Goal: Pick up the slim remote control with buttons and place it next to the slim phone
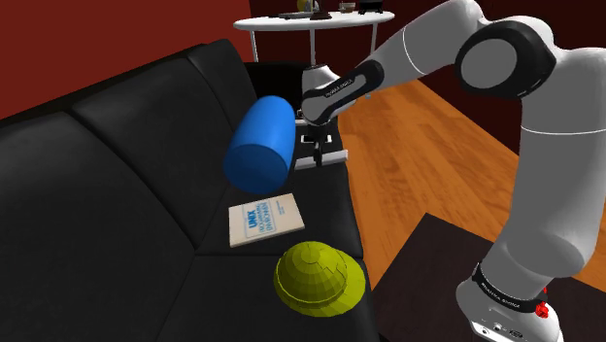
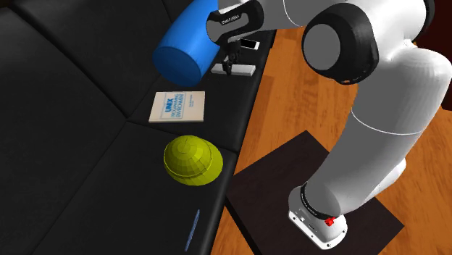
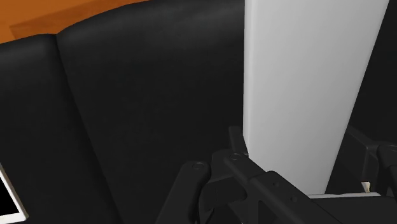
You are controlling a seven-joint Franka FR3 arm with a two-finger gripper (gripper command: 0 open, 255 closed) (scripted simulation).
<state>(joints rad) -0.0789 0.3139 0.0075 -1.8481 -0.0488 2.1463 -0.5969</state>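
**Shoulder view:** A white arm (image 1: 437,49) reaches toward 10 o'clock from its stand (image 1: 427,267). Its black hand (image 1: 316,160) is lowered onto a slim white remote (image 1: 333,154), which lies at the front edge of a black sofa (image 1: 117,165). A blue cylinder cushion (image 1: 260,144) rests just beside the remote at its 9 o'clock. A book (image 1: 262,220) and a yellow hat (image 1: 319,277) sit farther along the seat toward 6 o'clock. A round white tabletop (image 1: 316,19) stands at 12 o'clock.

**Second exterior view:** The hand (image 2: 229,67) is down over the middle of the remote (image 2: 241,71). The slim phone (image 2: 251,44) lies on the same seat at the remote's 1 o'clock, near it but not touching. A thin blue stick (image 2: 192,230) lies on the sofa at 6 o'clock.

**Wrist view:** The remote (image 3: 305,83), drawn plain white, runs out between the two black fingers (image 3: 236,141). They stand open around its long edges. A corner of the phone (image 3: 9,207) shows on the seat, well apart from the remote.
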